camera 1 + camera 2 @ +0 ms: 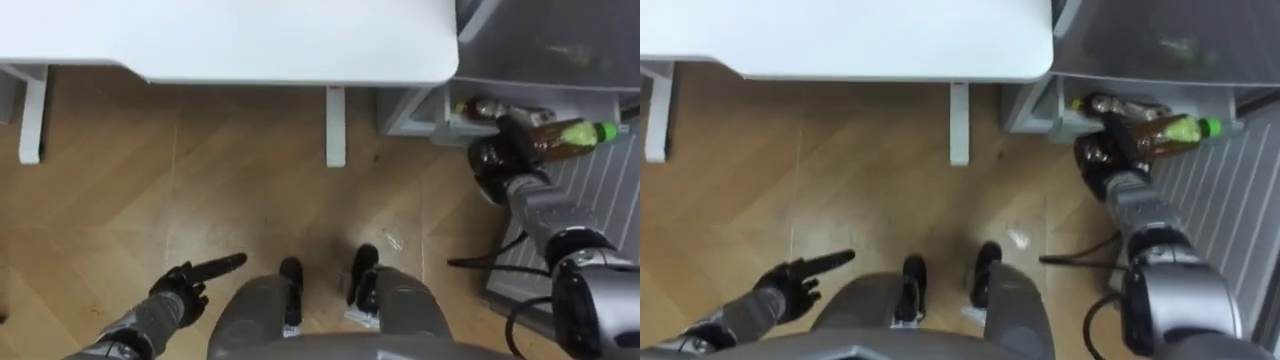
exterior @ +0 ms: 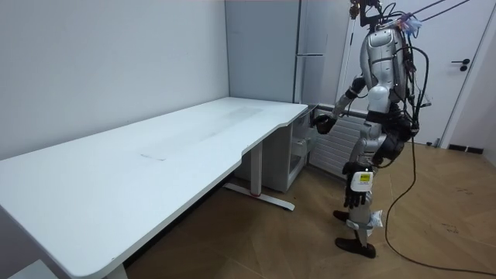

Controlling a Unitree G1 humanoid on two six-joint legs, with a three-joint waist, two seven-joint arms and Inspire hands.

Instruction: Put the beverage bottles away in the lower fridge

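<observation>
My right hand (image 1: 500, 160) is shut on a bottle of brown drink with a green cap (image 1: 570, 133). The bottle lies sideways at the lip of the open lower fridge shelf (image 1: 420, 122). Another bottle of brown drink (image 1: 490, 108) lies on that shelf just behind it. In the room view I stand at the end of the white desk, facing the grey fridge (image 2: 310, 62), my right hand (image 2: 319, 122) stretched toward its lower part. My left hand (image 1: 185, 285) hangs low beside my thigh, holding nothing, fingers relaxed with one held out straight.
The white desk (image 1: 230, 40) runs across the top, with one white leg (image 1: 335, 125) close to the fridge's left side. A ribbed grey panel (image 1: 600, 190) lies to the right under my right arm. A small pale scrap (image 1: 392, 240) lies on the wooden floor.
</observation>
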